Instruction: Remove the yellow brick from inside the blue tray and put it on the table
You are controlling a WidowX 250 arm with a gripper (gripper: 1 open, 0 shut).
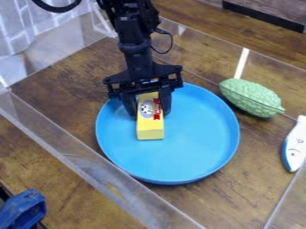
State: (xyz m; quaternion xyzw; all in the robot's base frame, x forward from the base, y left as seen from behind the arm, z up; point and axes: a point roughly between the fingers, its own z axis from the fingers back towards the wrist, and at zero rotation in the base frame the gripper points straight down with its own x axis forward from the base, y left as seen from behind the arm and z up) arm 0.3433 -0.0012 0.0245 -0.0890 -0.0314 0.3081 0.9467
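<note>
The yellow brick (150,123), with a red-and-white label on top, lies in the left half of the round blue tray (201,154). The tray rests on the dark wood-grain table (66,98). My gripper (148,107) comes down steeply from above onto the brick's far end. Its two black fingers press against the brick's left and right sides, so it is shut on the brick. The brick's underside still rests on the tray floor. The fingers and hand hide the far end of the brick.
A green ribbed oval object (251,97) lies on the table just right of the tray. A white and blue object (294,143) sits at the right edge. Clear acrylic walls (72,156) line the table's edges. A blue thing (18,210) shows outside the wall at bottom left.
</note>
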